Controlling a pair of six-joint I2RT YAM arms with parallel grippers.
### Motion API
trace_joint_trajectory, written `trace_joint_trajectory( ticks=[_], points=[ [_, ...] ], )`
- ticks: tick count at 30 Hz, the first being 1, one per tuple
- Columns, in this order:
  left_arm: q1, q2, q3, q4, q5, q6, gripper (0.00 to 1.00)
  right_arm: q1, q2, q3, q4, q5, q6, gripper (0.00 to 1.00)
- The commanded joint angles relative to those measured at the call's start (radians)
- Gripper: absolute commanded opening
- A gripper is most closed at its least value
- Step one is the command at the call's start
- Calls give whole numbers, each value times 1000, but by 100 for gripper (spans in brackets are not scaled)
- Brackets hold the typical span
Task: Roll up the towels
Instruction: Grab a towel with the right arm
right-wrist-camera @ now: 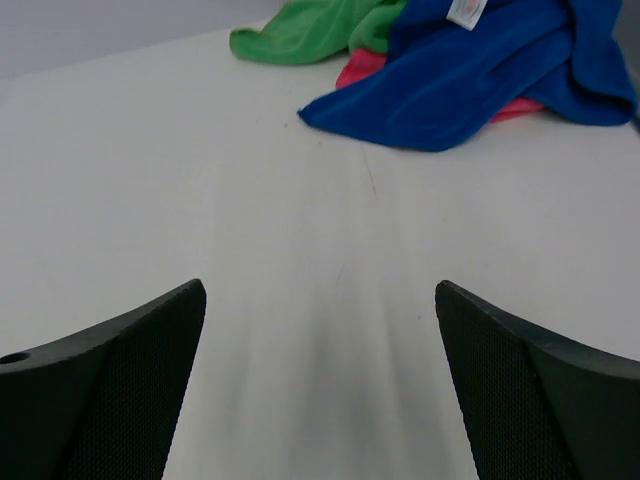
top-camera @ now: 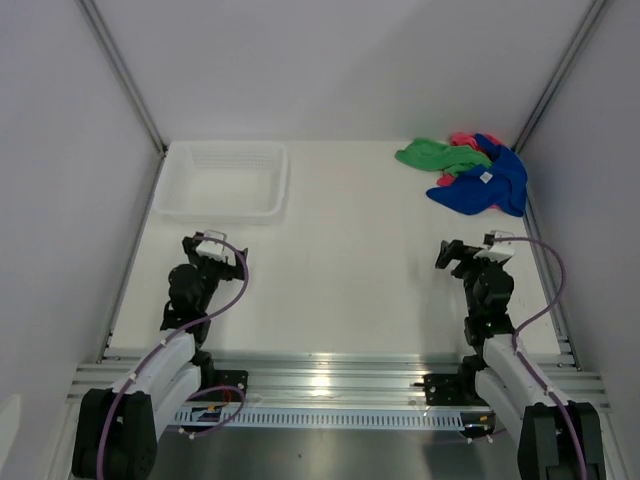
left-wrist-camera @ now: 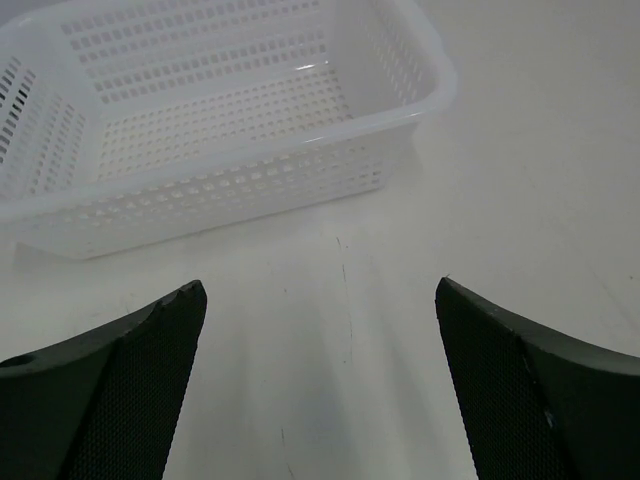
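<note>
Three towels lie crumpled in one heap at the table's far right corner. The blue towel (top-camera: 487, 182) (right-wrist-camera: 480, 70) with a small white tag lies on top and nearest. A green towel (top-camera: 437, 154) (right-wrist-camera: 305, 30) spreads to its left. Only edges of the pink towel (top-camera: 462, 138) (right-wrist-camera: 362, 68) show beneath them. My right gripper (top-camera: 452, 254) (right-wrist-camera: 320, 290) hovers open over bare table, well short of the heap. On the left side my left gripper (top-camera: 207, 246) (left-wrist-camera: 320, 290) stands open with nothing between its fingers.
A white perforated plastic basket (top-camera: 226, 181) (left-wrist-camera: 240, 170) stands at the far left, just ahead of my left gripper. Grey walls close in the table on the left, right and back. A metal rail (top-camera: 330, 375) runs along the near edge by the arm bases.
</note>
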Motion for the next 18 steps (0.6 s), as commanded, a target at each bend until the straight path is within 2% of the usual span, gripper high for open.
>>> trace_joint_trajectory(
  ticks=[1, 2, 4, 5, 6, 7, 8, 9, 10, 11, 12, 13, 14, 15, 17, 18],
  points=[
    [-2, 10, 48, -3, -76, -42, 99, -20, -33, 107, -48, 115, 83, 99],
    [-2, 9, 60, -53, -99, -43, 99, -26, -33, 127, -62, 149, 185, 99],
    [-2, -3, 128, -157, -113, -1, 99, -59, -15, 215, -157, 176, 263, 99],
    [-2, -7, 152, -206, -104, 33, 100, -69, 3, 255, -182, 150, 257, 99],
    [-2, -17, 240, -281, -92, 87, 99, -104, 35, 309, -265, 142, 255, 98],
    [-2, -17, 272, -353, -69, 131, 99, -116, 77, 373, -324, 149, 258, 92],
    [-2, -17, 299, -471, -20, 174, 99, -136, 188, 524, -399, 197, 258, 75],
    [-2, -14, 353, -521, -12, 210, 100, -142, 256, 609, -549, 220, 246, 62],
    [-2, -13, 399, -593, -13, 217, 100, -149, 326, 694, -621, 244, 235, 45],
    [-2, -10, 437, -634, -36, 224, 99, -158, 474, 854, -700, 277, 234, 29],
    [-2, -10, 453, -662, -54, 230, 100, -165, 546, 930, -813, 271, 231, 31],
    [-2, -1, 482, -706, -70, 230, 100, -170, 616, 999, -855, 252, 232, 52],
    [-2, 6, 506, -725, -88, 230, 99, -175, 741, 1061, -895, 230, 234, 61],
    [-2, 12, 514, -742, -117, 225, 100, -175, 797, 1166, -945, 208, 237, 68],
    [-2, 35, 533, -773, -133, 224, 100, -175, 894, 1245, -966, 212, 267, 78],
    [-2, 38, 534, -776, -134, 225, 100, -176, 975, 1274, -970, 217, 280, 79]
  ],
)
